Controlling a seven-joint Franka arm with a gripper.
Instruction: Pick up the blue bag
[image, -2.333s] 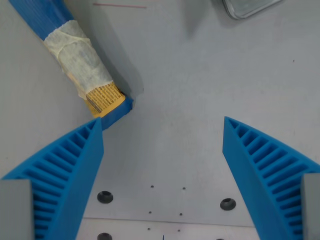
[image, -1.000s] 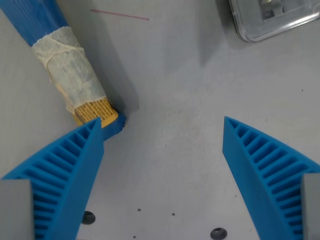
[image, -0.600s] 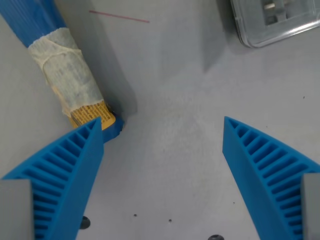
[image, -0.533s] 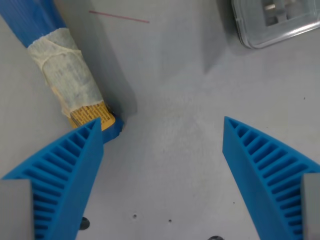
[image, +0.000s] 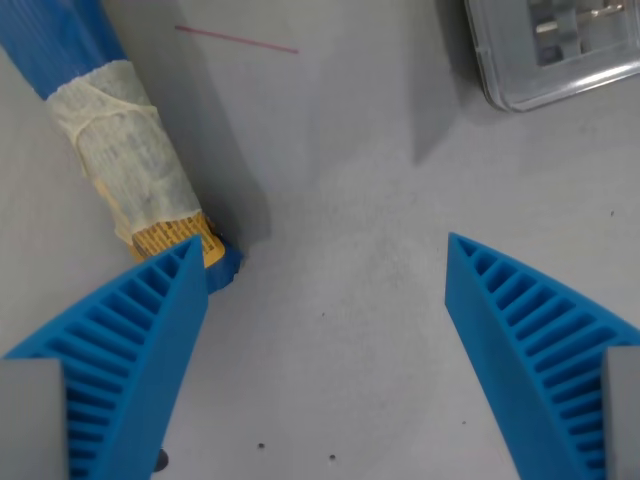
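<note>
The blue bag (image: 70, 40) lies rolled up at the wrist view's upper left, running diagonally, with pale tape (image: 125, 165) wound around it and a yellow printed end (image: 172, 240). Its lower blue corner (image: 226, 264) sits just beside my left fingertip (image: 190, 262). My gripper (image: 325, 250) is open, its blue ribbed fingers spread wide over bare grey table, and nothing lies between them. The bag is outside the fingers, to the left.
A clear plastic container (image: 555, 50) sits at the upper right corner, partly cut off. A thin red line (image: 235, 38) marks the grey table near the top. Small dark holes (image: 262, 446) dot the surface near the bottom.
The camera has advanced: the whole scene has slid down and left in the picture, more of the clear container shows, and the table holes have dropped toward the bottom edge. The fingers remain spread alike.
</note>
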